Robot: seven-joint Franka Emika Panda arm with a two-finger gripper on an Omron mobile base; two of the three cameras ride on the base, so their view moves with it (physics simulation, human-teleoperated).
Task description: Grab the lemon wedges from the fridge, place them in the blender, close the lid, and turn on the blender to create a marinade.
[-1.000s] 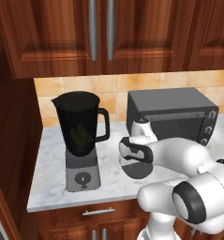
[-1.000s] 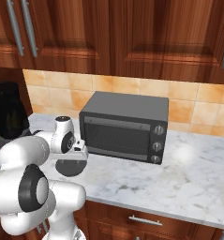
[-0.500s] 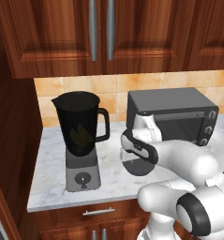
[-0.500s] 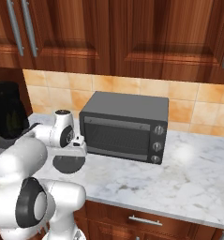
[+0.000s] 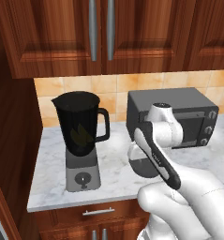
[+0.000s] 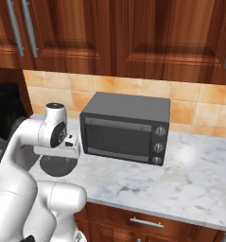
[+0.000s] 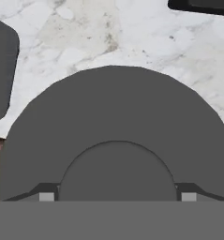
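The lid (image 7: 113, 112), a dark grey round cap, hangs level above the marble counter (image 5: 108, 173), right of the blender (image 5: 80, 136). My gripper (image 7: 117, 197) is shut on its raised centre, one fingertip (image 7: 47, 197) on each side. The lid (image 5: 141, 165) shows under my hand, and again as a dark disc (image 6: 57, 166) below the gripper (image 6: 57, 158). The blender's dark jar stands uncovered on its grey base (image 7: 1, 70). A faint yellow shape inside the jar looks like lemon wedges (image 5: 79, 135). The fridge is out of view.
A dark grey toaster oven (image 5: 179, 112) (image 6: 124, 127) stands against the tiled wall just right of my hand. Wooden cabinets (image 5: 99, 33) hang overhead and a wooden side panel (image 5: 12, 140) stands left of the blender. The counter stretches on to the right (image 6: 190, 179).
My hand and the lid under it have shifted together, slightly up and back toward the base. The blender and toaster oven have stayed put.
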